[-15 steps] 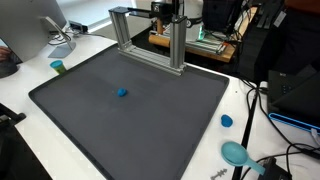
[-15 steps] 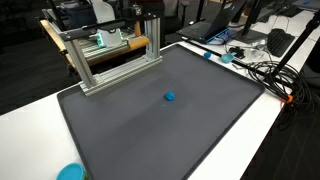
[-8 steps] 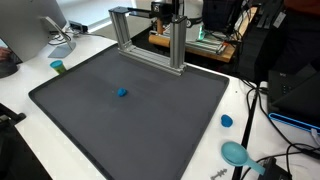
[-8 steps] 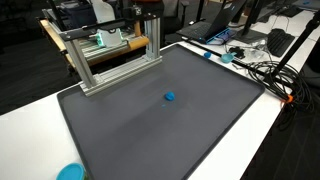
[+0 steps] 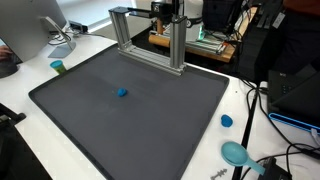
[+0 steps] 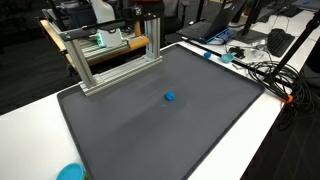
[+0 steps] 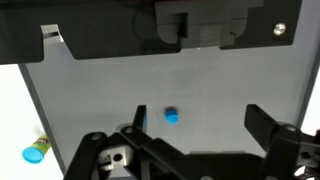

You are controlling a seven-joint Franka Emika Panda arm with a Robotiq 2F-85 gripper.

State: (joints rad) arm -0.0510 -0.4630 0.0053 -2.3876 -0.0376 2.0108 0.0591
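A dark grey mat (image 5: 160, 125) is spread over a white table (image 5: 22, 100) and covers most of it. On the mat a small blue piece (image 5: 122, 92) is seen in both exterior views. It lies alone, close to the mat's middle in an exterior view. At the mat's 12 o'clock edge an aluminium frame (image 5: 150, 38) is set upright, with cluttered benches behind it. Off the mat at 4 o'clock lie a blue cap (image 5: 227, 121) and a teal scoop (image 5: 236, 152), beside loose cables (image 5: 262, 105). In the wrist view the gripper (image 7: 192, 135) is held wide apart and empty, with the piece (well clear of both fingers) just below the middle.
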